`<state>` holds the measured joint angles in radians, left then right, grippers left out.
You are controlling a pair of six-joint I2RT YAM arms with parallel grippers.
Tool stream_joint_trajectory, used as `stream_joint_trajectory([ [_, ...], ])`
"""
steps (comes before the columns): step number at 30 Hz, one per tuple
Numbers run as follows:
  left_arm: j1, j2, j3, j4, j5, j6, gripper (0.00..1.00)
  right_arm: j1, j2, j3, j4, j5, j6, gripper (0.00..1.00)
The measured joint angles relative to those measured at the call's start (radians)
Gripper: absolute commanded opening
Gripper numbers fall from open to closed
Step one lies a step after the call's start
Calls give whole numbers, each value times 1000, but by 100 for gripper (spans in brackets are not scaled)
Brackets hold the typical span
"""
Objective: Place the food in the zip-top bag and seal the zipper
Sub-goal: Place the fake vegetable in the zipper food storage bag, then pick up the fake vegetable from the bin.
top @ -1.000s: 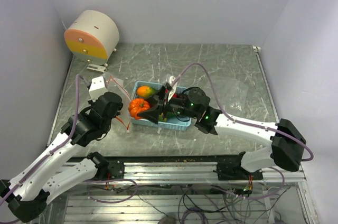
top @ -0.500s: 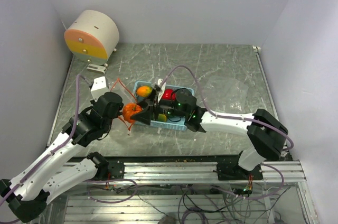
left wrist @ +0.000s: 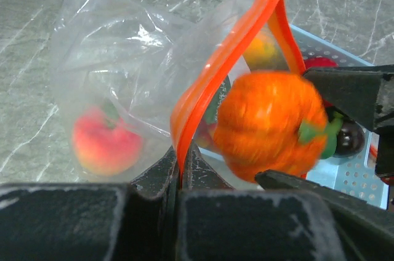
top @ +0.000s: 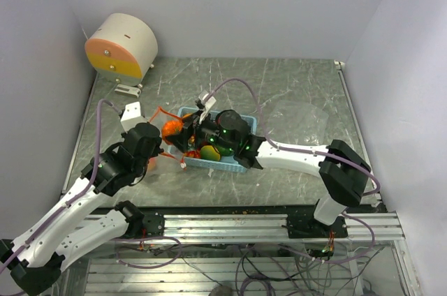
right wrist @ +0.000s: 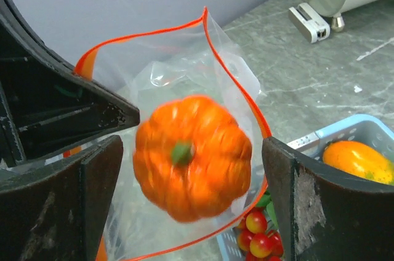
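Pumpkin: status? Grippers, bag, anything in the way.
Left gripper shut on bag rim, mouth open. Right gripper open, pumpkin loose between its fingers at the bag mouth, blurred. Peach inside bag. Nothing blocking the mouth.

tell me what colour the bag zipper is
The zipper is orange-red; the left wrist view shows it best.

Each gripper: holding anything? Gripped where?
Left gripper pinches the zip-top bag by its orange zipper rim. Right gripper open, pumpkin loose between its fingers.
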<state>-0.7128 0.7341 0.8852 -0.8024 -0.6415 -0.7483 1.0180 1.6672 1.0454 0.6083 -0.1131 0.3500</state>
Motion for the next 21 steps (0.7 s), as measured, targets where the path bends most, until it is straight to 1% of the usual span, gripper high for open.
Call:
stream_joint_trajectory([
  [8,0,6,-15,16,1,0,7,23,-28,-31,-38,61,-39,100],
  [14,0,24,-19,16,0,-1,7,23,-163,-138,-44,115,-54,100],
  [16,0,24,-21,17,-1,-1,7,22,-208,-159,-56,164,-54,100],
  [18,0,24,-23,18,0,0,7,21,-233,-156,-79,245,-45,100],
  [21,0,23,-25,18,-1,0,7,9,-220,-113,-170,388,-8,100],
])
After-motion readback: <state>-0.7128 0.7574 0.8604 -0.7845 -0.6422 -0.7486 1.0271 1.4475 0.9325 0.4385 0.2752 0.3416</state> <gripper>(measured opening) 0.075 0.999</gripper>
